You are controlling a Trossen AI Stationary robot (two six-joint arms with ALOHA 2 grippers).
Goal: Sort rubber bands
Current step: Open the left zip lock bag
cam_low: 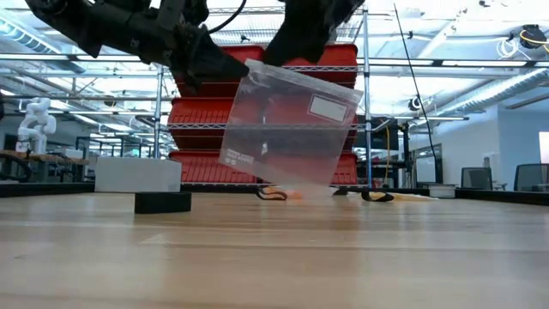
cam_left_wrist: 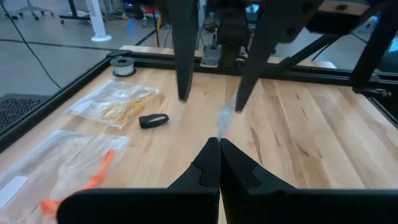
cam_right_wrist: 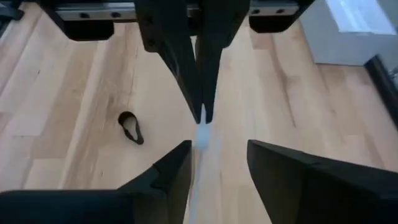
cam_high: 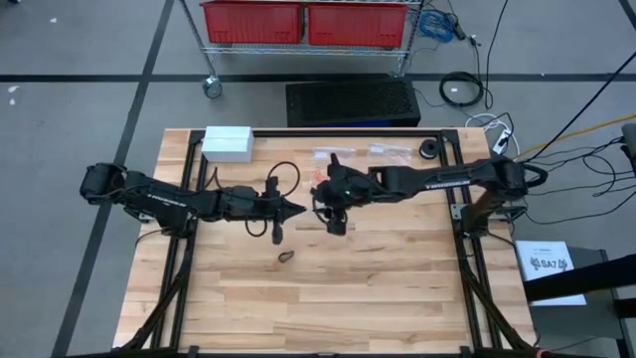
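Note:
A clear plastic bag (cam_low: 292, 129) hangs in the air over the table's middle, with my left gripper (cam_left_wrist: 219, 149) shut on it. My right gripper (cam_right_wrist: 217, 168) stands open at the bag's top edge (cam_right_wrist: 200, 138), one finger on each side of it. On the wood near the table's front lies one black rubber band (cam_right_wrist: 130, 127). At the far side lie two more clear bags, one holding tan-yellow rubber bands (cam_left_wrist: 124, 102) and one holding orange rubber bands (cam_left_wrist: 74, 171). My left gripper pinches the clear bag's upper corner (cam_low: 250, 70) between its two shut fingertips, coming nearly level from the table's left. The bag hangs tilted below the fingers, clear of the table. My right gripper straddles the bag's top edge; whether a finger (cam_right_wrist: 177, 168) touches it I cannot tell.
A white box (cam_high: 227, 142) sits at the far left. A small black object (cam_left_wrist: 153, 119) lies by the bags, and a small roll (cam_left_wrist: 122, 65) sits at the far right corner. Bare wood (cam_high: 378, 288) lies toward the near edge.

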